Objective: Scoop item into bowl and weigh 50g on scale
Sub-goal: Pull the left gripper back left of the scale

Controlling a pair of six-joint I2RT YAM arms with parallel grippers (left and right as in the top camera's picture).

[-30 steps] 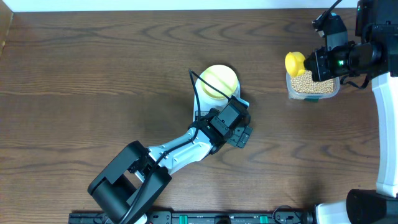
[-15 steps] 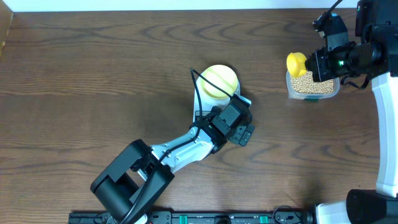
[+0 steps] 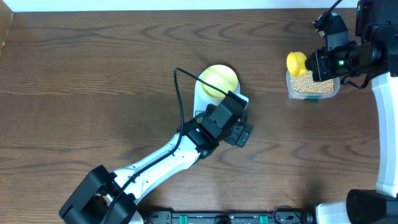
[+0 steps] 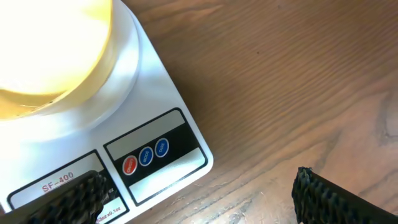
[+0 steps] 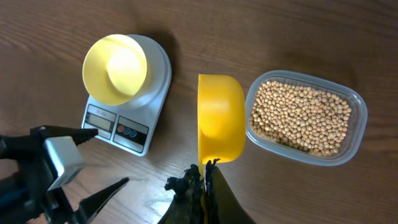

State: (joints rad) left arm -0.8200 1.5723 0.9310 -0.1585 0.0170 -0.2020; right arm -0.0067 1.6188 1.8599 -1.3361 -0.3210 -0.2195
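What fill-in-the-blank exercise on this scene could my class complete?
On the white flat kitchen scale stands a small round pale-yellow ____.
The clear rounded plastic tub holds small round tan ____.
The right gripper is shut on the bright ____ measuring spoon.
The left gripper has its jaws ____.
Missing words: bowl; beans; yellow; open.

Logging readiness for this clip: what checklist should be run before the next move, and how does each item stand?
1. The bowl sits on the scale: ok.
2. The bowl is empty: ok.
3. The right hand is shut on the scoop: ok.
4. The scoop carries beans: not ok, they lie in the tub.
5. The left hand is open, off the bowl: ok.
6. The scale reads zero: cannot tell.
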